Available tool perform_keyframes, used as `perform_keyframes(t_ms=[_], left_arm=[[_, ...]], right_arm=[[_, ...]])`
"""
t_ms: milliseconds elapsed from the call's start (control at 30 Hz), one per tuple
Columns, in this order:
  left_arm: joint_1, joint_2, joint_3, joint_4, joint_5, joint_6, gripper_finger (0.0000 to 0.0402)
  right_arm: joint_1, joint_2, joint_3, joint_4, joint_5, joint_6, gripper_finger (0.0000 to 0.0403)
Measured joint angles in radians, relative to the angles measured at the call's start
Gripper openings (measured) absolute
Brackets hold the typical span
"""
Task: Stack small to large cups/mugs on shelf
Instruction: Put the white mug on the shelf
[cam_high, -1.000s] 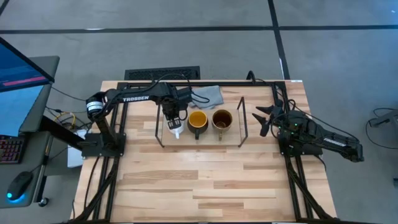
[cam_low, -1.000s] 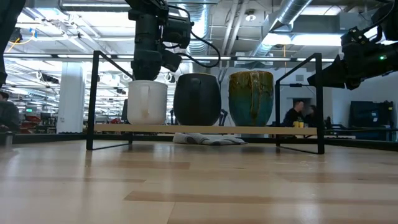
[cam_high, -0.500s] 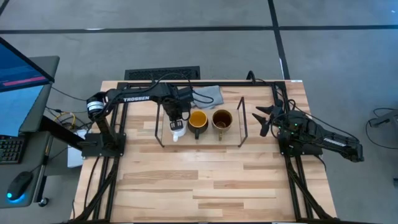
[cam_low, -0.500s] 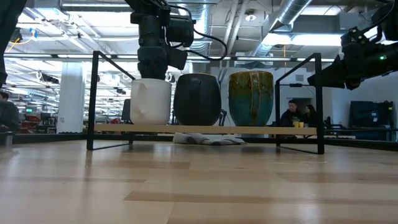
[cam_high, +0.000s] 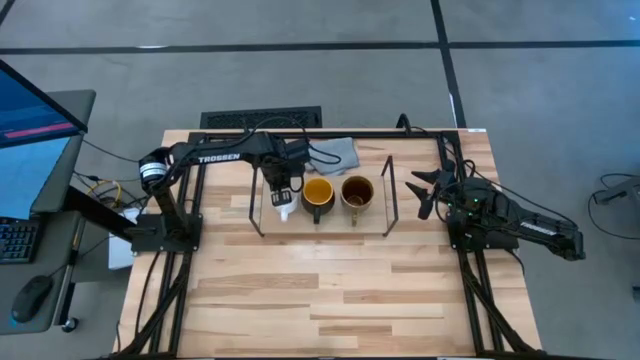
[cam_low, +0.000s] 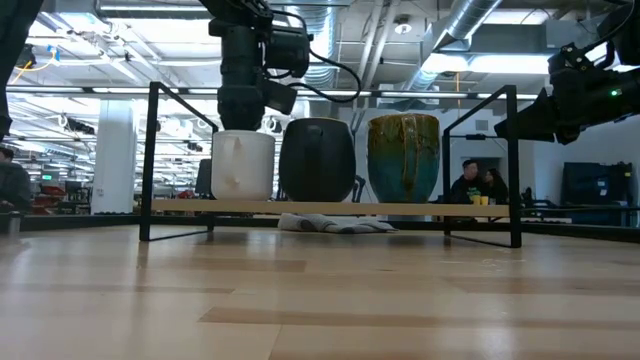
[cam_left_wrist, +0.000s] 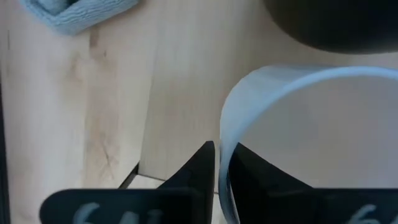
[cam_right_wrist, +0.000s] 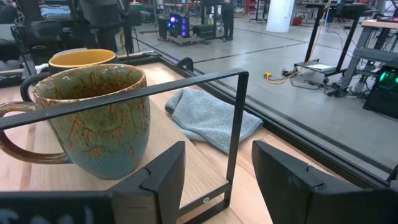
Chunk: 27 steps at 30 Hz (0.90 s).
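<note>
The small white mug (cam_low: 243, 165) stands upright at one end of the shelf (cam_low: 330, 207), on its light wooden base, first in a row of three; in the high view it (cam_high: 287, 206) is largely covered by the arm above it. The left gripper (cam_left_wrist: 222, 163) comes down onto it from above, its dark fingers (cam_left_wrist: 198, 167) pressed nearly together with the mug's thin white wall (cam_left_wrist: 225, 130) pinched between them — one finger outside the rim, the other inside. Just beside the white mug sits the dark mug with the yellow-orange inside (cam_high: 318, 193), rounded and black from the side (cam_low: 317, 160), and next to that the brown mug (cam_high: 357, 192), whose glaze shows mottled green and brown in the low view (cam_low: 404, 158) and the right wrist view (cam_right_wrist: 99, 121), its handle pointing outward. Thin black wire end frames (cam_low: 513, 165) close the row at both ends. A grey cloth (cam_high: 335, 152) lies crumpled on the table (cam_high: 330, 290) behind the shelf, near the back edge. The right gripper (cam_high: 424, 192) waits off the far end of the shelf, beyond the brown mug, its fingers (cam_right_wrist: 163, 171) spread wide and holding nothing. Two people (cam_low: 477, 183) sit in the room beyond the table.
</note>
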Motion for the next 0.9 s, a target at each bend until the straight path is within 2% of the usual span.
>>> perform_keyframes(t_ms=[900], left_arm=[[0.000, -0.002, 0.002, -0.056, 0.027, 0.010, 0.0095]], right_arm=[[0.000, 0.000, 0.000, 0.000, 0.000, 0.000, 0.0210]])
